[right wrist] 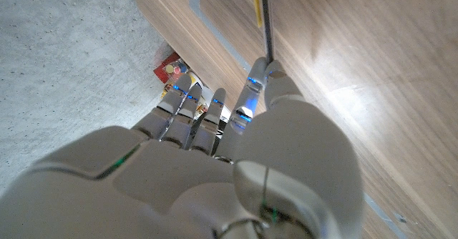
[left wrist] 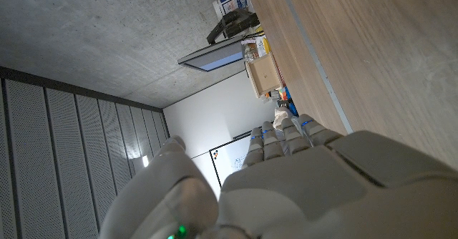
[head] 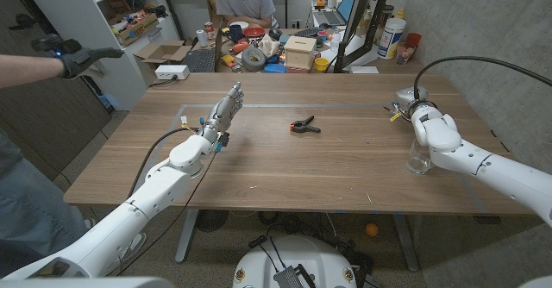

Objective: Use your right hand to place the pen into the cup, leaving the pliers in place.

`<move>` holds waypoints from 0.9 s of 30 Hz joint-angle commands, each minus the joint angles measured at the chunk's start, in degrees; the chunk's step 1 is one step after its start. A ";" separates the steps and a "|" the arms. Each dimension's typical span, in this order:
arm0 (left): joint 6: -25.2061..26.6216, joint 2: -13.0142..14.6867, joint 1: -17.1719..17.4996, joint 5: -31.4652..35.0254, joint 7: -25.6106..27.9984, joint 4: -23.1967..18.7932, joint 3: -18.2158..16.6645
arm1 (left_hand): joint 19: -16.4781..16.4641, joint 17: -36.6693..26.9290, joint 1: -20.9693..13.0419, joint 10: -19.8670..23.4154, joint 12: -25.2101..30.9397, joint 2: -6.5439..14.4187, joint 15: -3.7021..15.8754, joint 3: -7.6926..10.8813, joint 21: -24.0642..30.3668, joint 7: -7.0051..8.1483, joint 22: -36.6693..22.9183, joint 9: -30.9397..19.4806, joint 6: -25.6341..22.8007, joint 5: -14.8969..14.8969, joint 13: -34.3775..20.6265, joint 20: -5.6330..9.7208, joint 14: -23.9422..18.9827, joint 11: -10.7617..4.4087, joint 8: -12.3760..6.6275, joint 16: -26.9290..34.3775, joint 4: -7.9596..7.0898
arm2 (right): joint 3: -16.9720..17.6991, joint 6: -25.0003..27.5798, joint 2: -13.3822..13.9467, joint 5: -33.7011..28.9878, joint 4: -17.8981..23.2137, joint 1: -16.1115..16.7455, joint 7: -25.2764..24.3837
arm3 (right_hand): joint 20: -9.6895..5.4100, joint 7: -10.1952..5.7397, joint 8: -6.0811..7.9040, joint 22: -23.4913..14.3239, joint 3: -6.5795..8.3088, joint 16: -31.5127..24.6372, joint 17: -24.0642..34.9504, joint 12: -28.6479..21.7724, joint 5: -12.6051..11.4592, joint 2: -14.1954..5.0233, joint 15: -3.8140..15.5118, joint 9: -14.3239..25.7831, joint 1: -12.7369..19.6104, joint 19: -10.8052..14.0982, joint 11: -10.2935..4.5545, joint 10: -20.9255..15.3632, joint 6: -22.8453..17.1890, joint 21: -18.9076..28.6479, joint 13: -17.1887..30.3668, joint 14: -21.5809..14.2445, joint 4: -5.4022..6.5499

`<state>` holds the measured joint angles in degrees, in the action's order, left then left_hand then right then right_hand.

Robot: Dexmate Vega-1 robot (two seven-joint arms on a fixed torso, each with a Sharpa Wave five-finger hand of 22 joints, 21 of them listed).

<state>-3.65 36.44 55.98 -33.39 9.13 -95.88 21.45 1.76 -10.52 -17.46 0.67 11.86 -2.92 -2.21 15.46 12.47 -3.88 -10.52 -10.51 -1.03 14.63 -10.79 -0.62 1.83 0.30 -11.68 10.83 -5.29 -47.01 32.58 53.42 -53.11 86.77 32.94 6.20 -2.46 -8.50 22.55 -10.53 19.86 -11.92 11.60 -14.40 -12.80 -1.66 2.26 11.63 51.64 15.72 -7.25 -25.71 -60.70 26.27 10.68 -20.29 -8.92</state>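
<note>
The wooden surface (head: 285, 163) carries pliers (head: 304, 126) mid-way and a cup (head: 419, 159) near its right edge. The right robot hand (head: 409, 105) pinches the pen (right wrist: 261, 13) by the far right side. The left robot hand (head: 226, 109) stands empty, fingers straight, with bare surface around it.

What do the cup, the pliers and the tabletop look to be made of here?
Cup: clear glass or plastic, since the table shows through it; which one is unclear.
Pliers: dark body with orange tips, probably metal with plastic grips, too small to be sure.
Table: wood or wood-look laminate, brown grain, matte with soft glare.
</note>
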 commanded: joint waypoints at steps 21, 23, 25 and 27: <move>-1.68 -0.70 -1.81 -0.36 -3.39 2.62 1.03 | 0.35 -0.28 -0.52 -0.01 -0.23 0.27 -0.33 -0.29 -0.24 0.00 -0.15 -0.29 -0.42 -0.23 -0.13 -0.26 -0.16 -0.07 0.19 0.01 0.04 | 8.30 5.99 2.26 3.70 11.87 8.82 -4.95 | -1.11 -2.42 0.70 -0.30 -0.16 -0.42 0.25 0.20 -0.22 0.01 2.97 1.61 0.90 0.97 0.48 -0.61 -2.54 -0.24 0.01 -0.85 0.50; -1.59 -0.66 -1.91 -0.39 -3.49 2.69 1.06 | 0.34 -0.28 -0.52 0.04 -0.21 0.28 -0.35 -0.30 -0.24 -0.01 -0.15 -0.29 -0.42 -0.24 -0.13 -0.26 -0.20 -0.11 0.19 0.03 0.04 | 9.68 5.63 2.08 5.73 12.52 9.94 -6.90 | -1.14 -2.36 0.77 -0.30 -0.18 -0.42 0.24 0.22 -0.21 0.04 2.99 1.59 0.92 1.02 0.48 -0.61 -2.71 -0.24 0.01 -0.89 0.50; -1.49 -0.61 -1.97 -0.41 -3.57 2.71 1.09 | 0.35 -0.28 -0.53 0.03 -0.21 0.28 -0.35 -0.31 -0.24 -0.02 -0.15 -0.29 -0.39 -0.24 -0.13 -0.26 -0.19 -0.13 0.20 0.02 0.04 | 11.01 5.33 1.50 8.01 12.73 10.91 -8.90 | -1.16 -2.35 0.77 -0.31 -0.21 -0.40 0.24 0.24 -0.19 0.06 3.04 1.57 0.92 1.04 0.54 -0.62 -2.72 -0.25 0.01 -0.88 0.52; -1.30 -0.57 -2.06 -0.37 -3.60 2.68 1.18 | 0.35 -0.28 -0.54 0.16 -0.16 0.29 -0.31 -0.33 -0.24 0.02 -0.15 -0.29 -0.39 -0.24 -0.13 -0.26 -0.15 -0.14 0.21 0.01 0.04 | 12.35 4.29 1.00 10.76 12.61 11.71 -10.78 | -1.23 -2.21 0.78 -0.31 -0.20 -0.39 0.24 0.24 -0.19 0.04 3.09 1.55 0.96 1.10 0.62 -0.68 -2.72 -0.25 0.01 -0.90 0.53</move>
<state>-5.07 35.80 54.48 -33.62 6.27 -93.64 22.36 1.76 -10.52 -17.46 0.68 11.64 -2.92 -2.21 15.47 12.47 -3.88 -10.53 -10.51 -1.03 14.40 -10.79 -0.62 1.83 0.30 -11.68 10.83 -5.29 -39.74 37.63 55.32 -50.13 96.88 40.46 2.32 -2.56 -8.50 22.90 -10.52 19.60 -11.92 11.59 -14.18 -12.53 -1.79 2.46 11.63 51.80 16.45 -6.82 -26.13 -60.69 26.05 10.68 -20.48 -8.68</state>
